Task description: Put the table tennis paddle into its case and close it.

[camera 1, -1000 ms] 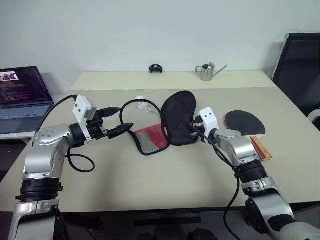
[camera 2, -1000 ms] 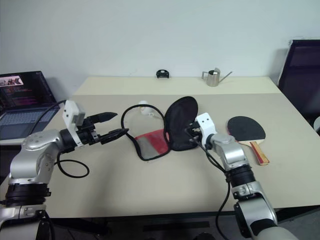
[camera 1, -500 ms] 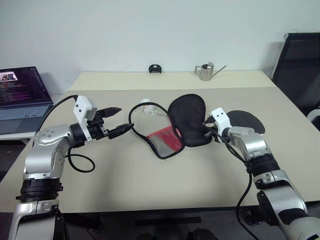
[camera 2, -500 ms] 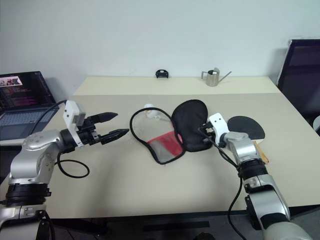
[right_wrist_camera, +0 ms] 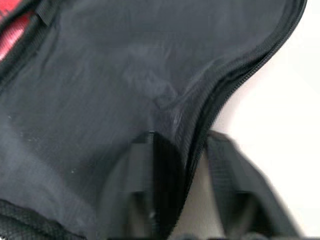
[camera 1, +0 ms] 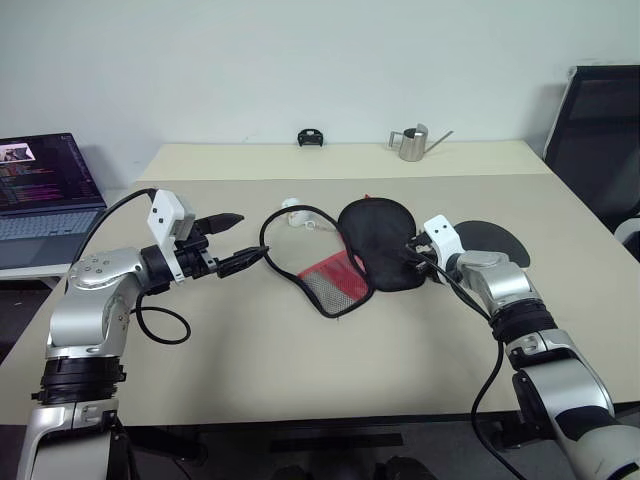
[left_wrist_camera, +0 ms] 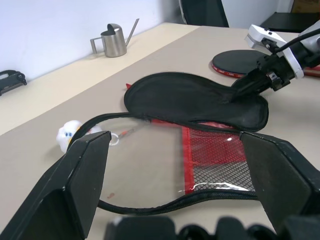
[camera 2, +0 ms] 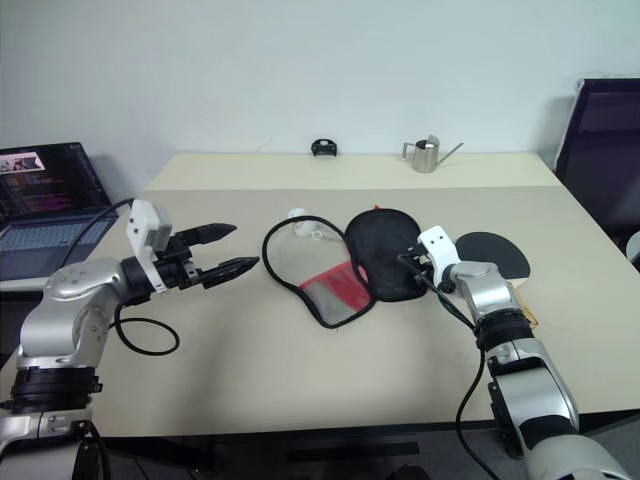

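Note:
The case [camera 1: 378, 240] lies unzipped in the middle of the table. Its black flap is folded over to the right and its red mesh half [camera 1: 328, 280] lies bare. A white ball charm [camera 1: 291, 208] rests by its far edge. My right gripper [camera 1: 410, 252] is at the flap's right rim, open, with the zipper edge [right_wrist_camera: 200, 135] between its fingers. The table tennis paddle [camera 1: 492, 241] lies flat just beyond that arm, which hides its handle. My left gripper [camera 1: 248, 237] hovers open to the left of the case, pointing at it.
A laptop [camera 1: 45, 185] stands on a side desk at the far left. A small metal watering can [camera 1: 412, 143] and a small black object [camera 1: 311, 137] sit at the table's far edge. A black chair [camera 1: 600, 130] stands at the right.
My right gripper pulled the case to the right by its raised flap, then opened. The flap has sunk from upright to nearly flat. The left arm has kept still.

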Controlling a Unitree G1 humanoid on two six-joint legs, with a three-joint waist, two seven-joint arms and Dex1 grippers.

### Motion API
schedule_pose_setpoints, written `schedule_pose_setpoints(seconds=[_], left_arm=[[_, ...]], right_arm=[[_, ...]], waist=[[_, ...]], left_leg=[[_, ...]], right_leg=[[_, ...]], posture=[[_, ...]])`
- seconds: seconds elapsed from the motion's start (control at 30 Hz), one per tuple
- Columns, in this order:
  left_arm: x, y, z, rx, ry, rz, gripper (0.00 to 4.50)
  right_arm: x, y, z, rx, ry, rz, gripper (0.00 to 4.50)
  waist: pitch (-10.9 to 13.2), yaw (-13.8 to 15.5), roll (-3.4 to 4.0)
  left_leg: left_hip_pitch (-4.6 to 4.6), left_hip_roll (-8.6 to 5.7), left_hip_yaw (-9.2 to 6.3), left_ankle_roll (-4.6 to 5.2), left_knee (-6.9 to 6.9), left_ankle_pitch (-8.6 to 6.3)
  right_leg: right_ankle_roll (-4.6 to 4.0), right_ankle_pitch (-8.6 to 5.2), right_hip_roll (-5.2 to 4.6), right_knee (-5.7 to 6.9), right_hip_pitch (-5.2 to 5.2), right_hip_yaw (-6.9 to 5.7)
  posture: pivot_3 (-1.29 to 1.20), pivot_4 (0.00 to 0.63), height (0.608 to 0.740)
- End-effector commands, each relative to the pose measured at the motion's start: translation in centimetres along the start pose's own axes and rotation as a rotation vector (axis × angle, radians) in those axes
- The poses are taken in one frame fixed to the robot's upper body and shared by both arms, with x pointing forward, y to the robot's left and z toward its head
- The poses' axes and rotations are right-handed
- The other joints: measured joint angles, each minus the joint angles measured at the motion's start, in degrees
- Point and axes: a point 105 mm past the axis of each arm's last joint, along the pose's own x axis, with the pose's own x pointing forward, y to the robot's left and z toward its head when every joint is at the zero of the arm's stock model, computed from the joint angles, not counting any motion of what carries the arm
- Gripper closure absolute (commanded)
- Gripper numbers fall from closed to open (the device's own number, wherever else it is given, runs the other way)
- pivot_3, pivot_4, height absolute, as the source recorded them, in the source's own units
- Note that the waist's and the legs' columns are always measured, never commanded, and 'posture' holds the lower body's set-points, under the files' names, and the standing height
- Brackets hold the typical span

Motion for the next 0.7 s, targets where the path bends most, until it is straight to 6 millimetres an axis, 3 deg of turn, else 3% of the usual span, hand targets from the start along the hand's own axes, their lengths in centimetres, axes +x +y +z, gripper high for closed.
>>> schedule_pose_setpoints(seconds=[0.03, 0.17, 0.33, 0.47, 0.7], left_arm=[[0.0, -0.1, 1.4, 0.048, -0.021, -0.009, 0.00], [0.1, -0.2, 1.4, 0.048, -0.022, -0.012, 0.00], [0.2, -0.9, 1.6, 0.069, -0.017, -0.034, 0.00], [1.4, -2.8, 2.8, 0.088, -0.053, -0.112, 0.00], [3.5, -5.2, 4.0, 0.073, -0.105, -0.224, 0.00]], right_arm=[[-0.8, -1.3, 2.6, -0.035, -0.079, -0.048, 1.48], [-2.0, -2.6, 3.9, -0.011, -0.152, -0.092, 1.48], [-4.9, -5.0, 4.9, 0.027, -0.240, -0.161, 1.48], [-9.5, -7.4, 3.0, 0.042, -0.267, -0.230, 1.48], [-13.4, -8.8, -0.7, 0.063, -0.193, -0.299, 1.48]], waist=[[0.00, 0.00, 0.00], [0.00, 0.01, 0.00], [0.01, 0.04, 0.00], [0.00, 0.66, -0.02], [0.00, 0.36, -0.01]], left_leg=[[0.00, 0.00, 0.00, 0.00, 0.00, 0.00], [-0.01, 0.00, 0.00, 0.00, 0.00, 0.00], [-0.10, 0.00, -0.02, 0.00, 0.00, 0.00], [-0.27, 0.00, -0.14, 0.00, 0.00, 0.00], [-0.26, -0.04, -0.12, 0.01, 0.05, 0.00]], right_leg=[[0.00, 0.00, 0.00, 0.00, 0.00, 0.00], [0.00, 0.00, 0.00, 0.00, 0.00, 0.00], [0.00, 0.00, 0.00, -0.03, -0.03, -0.02], [0.00, 0.00, 0.00, -0.13, -0.04, -0.11], [0.01, 0.00, 0.00, -0.08, -0.04, -0.07]], posture=[[0.00, 0.150, 0.740], [0.00, 0.150, 0.740], [0.00, 0.150, 0.740], [0.00, 0.150, 0.740], [0.00, 0.150, 0.740]])
